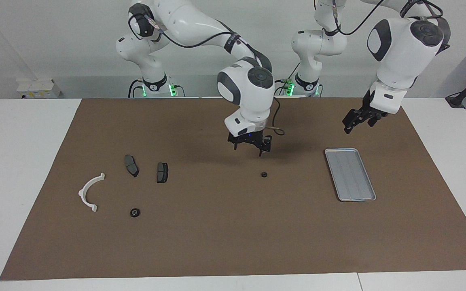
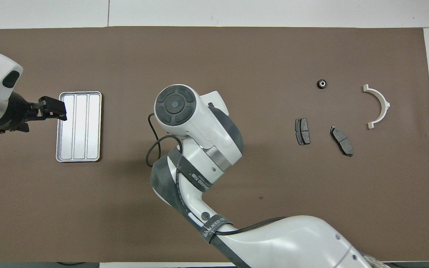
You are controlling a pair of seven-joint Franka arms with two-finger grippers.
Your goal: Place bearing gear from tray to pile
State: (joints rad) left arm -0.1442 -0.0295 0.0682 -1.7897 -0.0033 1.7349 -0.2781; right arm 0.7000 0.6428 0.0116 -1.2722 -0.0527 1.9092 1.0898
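Two-arm transfer, mid-table stage. The tray lies bare toward the left arm's end of the brown mat; no part rests in it. One small black bearing gear sits on the mat about midway between the tray and the pile, well apart from both. The right gripper hangs well above the mat with its fingers spread and nothing between them, over a spot slightly nearer the robots than this gear (in the overhead view the arm's wrist hides the gear altogether). The left gripper is raised near the tray's robot-side end, fingers parted and empty; this arm is still moving.

The pile lies toward the right arm's end: a white half-ring bracket, two dark brake pads, and a second bearing gear already among them.

Step in hand, as judged: pick-up of the mid-table gear by the right arm. The next move calls for centring the open fingers over the gear, descending, closing on its small rim, then carrying it to the pile.
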